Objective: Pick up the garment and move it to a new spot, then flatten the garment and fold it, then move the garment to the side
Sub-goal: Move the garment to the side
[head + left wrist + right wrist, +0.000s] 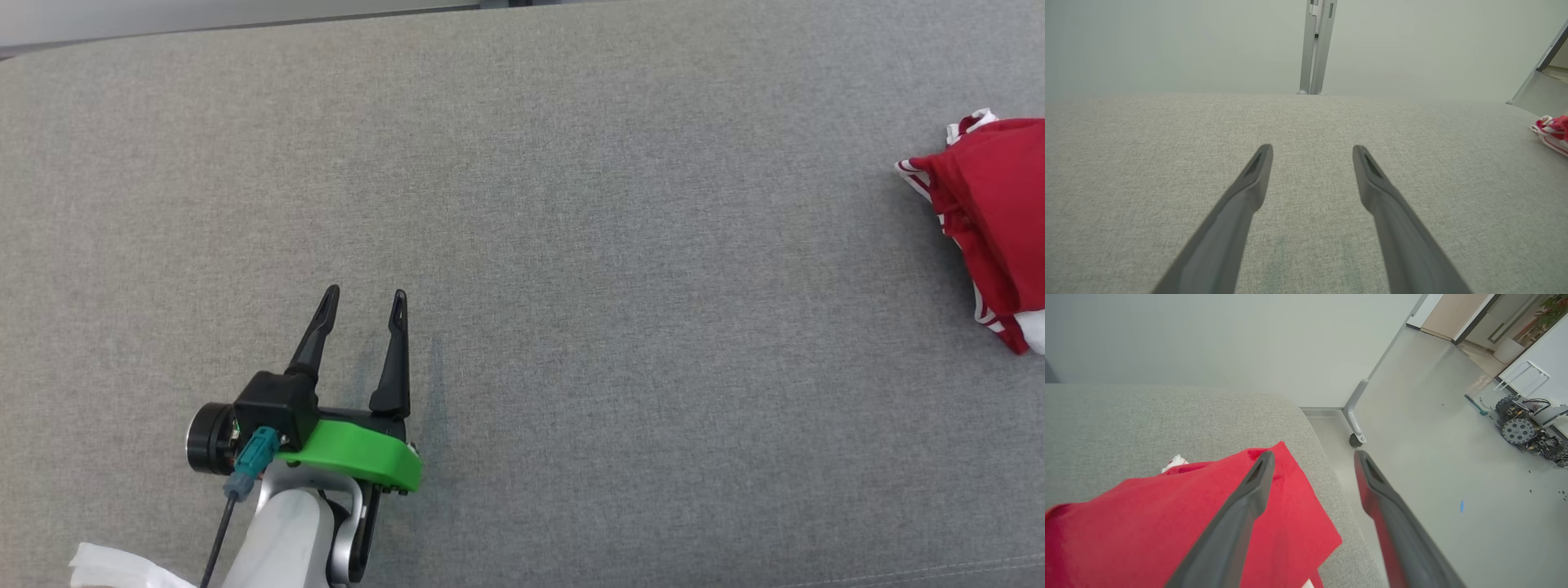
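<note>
- Desk (571, 245): grey woven top. Its far edge runs along the top of the head view, rounding off at the far left corner, with a pale wall just behind it.
- Open room: a wide, bare stretch of the desk lies between the left hand (365, 292) and the garment (992, 204).
- Left hand: open, its two dark fingers spread in a V with nothing between them, low over the desk's near left part. A scrap of white material (114, 567) shows beside its forearm at the head view's bottom edge.
- Garment: red with white-striped trim, bunched in loose folds at the desk's right side and cut by the head view's right edge — well apart from the left hand.
- Right hand (1314, 454): open, its fingers set wide and closed on nothing. Its own view shows one finger over the red cloth and the other out past the desk's edge, over the floor (1433, 477).
- Right-hand edge: the garment's corner reaches almost to the desk's rounded corner, where the top drops away to the floor.
- Floor beyond: a grey leg on a caster (1357, 437) stands near that corner — farther off, a small wheeled machine (1523, 428).
</note>
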Controlling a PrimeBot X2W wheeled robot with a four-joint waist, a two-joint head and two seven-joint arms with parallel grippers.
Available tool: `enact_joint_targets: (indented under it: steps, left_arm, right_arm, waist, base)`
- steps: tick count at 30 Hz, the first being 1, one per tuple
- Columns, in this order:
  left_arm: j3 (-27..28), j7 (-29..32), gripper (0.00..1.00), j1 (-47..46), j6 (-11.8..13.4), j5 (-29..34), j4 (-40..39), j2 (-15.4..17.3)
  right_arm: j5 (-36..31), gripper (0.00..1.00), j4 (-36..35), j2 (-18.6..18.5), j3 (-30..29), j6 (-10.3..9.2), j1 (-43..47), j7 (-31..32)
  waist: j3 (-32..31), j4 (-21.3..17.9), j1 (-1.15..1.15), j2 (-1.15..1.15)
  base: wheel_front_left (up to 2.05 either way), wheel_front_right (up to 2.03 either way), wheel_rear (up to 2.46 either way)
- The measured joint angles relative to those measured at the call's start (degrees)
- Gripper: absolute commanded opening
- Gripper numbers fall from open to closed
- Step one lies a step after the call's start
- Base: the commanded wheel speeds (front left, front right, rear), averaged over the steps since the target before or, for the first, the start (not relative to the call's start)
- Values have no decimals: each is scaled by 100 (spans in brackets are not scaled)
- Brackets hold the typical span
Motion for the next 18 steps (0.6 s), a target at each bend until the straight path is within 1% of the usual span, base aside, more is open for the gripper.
enact_joint_targets:
  steps: [8,11,14,18]
  left_arm:
    - [121,0,100,26,22,-149,42,-12]
    - [219,0,100,30,55,-227,92,-25]
    - [316,0,100,53,142,-267,176,-36]
    - [442,0,100,97,192,-356,242,-48]
  right_arm:
    - [366,100,-653,564,449,0,196,-289]
    - [508,100,-938,868,627,0,399,-459]
    - [662,100,-1271,1236,946,0,638,-627]
    - [880,100,-1610,1561,1162,0,921,-858]
  waist:
    - [-397,-88,0,0]
    - [-590,-105,0,0]
    - [-807,-113,0,0]
    - [-1055,-97,0,0]
  base:
    - [0,0,0]
    - [0,0,0]
    - [0,0,0]
    - [0,0,0]
